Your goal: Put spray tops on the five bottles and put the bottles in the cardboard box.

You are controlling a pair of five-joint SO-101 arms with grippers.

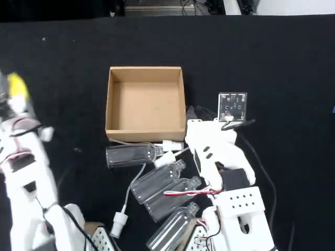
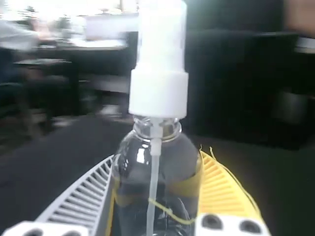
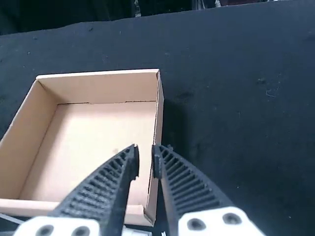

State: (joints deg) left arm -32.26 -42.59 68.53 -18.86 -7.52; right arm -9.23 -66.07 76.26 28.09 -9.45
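high view – cardboard box [image 1: 111,99]: open, upright, mid-table on the black table [image 1: 272,63]; nothing inside.
high view – four loose bottles [image 1: 157,180]: clear, lying on their sides in a fanned row just in front of the box's front wall, necks toward the right arm, no tops on.
high view – loose spray top [image 1: 171,144]: white, lies against the box's front wall, by the neck of the bottle nearest the box.
high view – second loose spray top [image 1: 119,223]: on the table at the near edge, its tube curving up toward the bottles.
high view – right gripper [image 1: 194,112]: dark fingers just beside the box's right wall; white arm trails back past the bottle necks.
high view – left gripper [image 1: 14,90]: yellow-tipped, at the far left edge, well apart from the box.
high view – grey square plate [image 1: 233,106]: mounted on the right gripper.
left wrist view – left gripper [image 2: 152,199]: clamped on the held bottle [image 2: 147,162], white finger [image 2: 78,201] on one side, yellow finger [image 2: 221,187] on the other.
left wrist view – fitted spray top [image 2: 158,83]: white, sits on the held bottle's neck, tube running down inside; bottle is upright.
right wrist view – right gripper [image 3: 145,158]: black ribbed fingers nearly together, thin gap, nothing in it; hangs over the box's near right corner.
right wrist view – cardboard box [image 3: 98,74]: bare floor showing.
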